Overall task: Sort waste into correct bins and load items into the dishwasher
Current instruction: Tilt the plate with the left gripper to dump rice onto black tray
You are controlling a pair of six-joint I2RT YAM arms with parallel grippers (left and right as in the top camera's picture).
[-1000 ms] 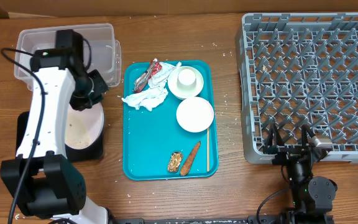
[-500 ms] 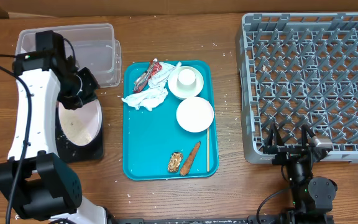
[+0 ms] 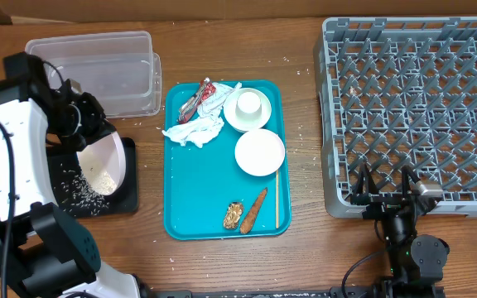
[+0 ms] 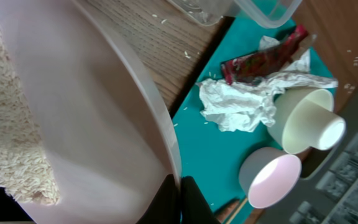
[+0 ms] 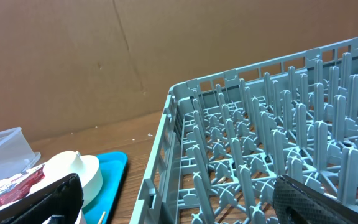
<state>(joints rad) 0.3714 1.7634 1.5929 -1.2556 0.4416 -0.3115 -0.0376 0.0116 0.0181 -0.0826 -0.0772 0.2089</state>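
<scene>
The left gripper (image 4: pixel 180 200), the arm nearer the black tray (image 3: pixel 131 192), is clenched on the rim of the large plate (image 3: pixel 104 164), tilted over that tray with white crumbs (image 4: pixel 8 143) low on its face, while the right gripper (image 3: pixel 385 184) rests spread and empty well away from the tray.

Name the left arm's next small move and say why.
Probably tip the plate a little steeper over the black tray. The left pincer grips its rim. Crumbs lie on the plate's lower part, and some already lie in the tray.
</scene>
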